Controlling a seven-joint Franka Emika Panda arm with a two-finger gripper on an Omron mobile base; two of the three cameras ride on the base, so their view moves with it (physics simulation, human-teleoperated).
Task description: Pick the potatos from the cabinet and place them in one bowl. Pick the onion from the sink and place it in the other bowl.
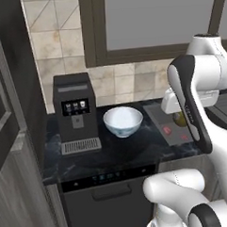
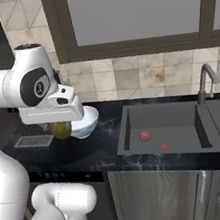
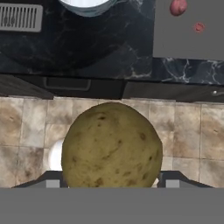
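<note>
Coffee machine (image 1: 75,112) stands at the far left of the dark marble table (image 1: 127,152), its drip grille toward the front. Just to its right sits the white bowl (image 1: 123,120), upright and showing nothing inside from this angle; likely the target for the potatoes. Next right, the gripper (image 2: 59,129) hangs near the bowl on its sink side, jaws pinching an olive-brown potato (image 3: 111,145). In the hand view the potato bulges between the jaws with floor tiles behind it, so the load is carried in front of the table edge, not yet above the bowl. Judged step: carrying this potato to the white bowl; release would be premature here. Further right, the sink (image 2: 171,129) holds the reddish-pink onion (image 2: 144,135) on its floor, a smaller red bit (image 2: 164,146) beside it, apart. Onion untouched. Curved tap (image 2: 204,82) at the back right.
</note>
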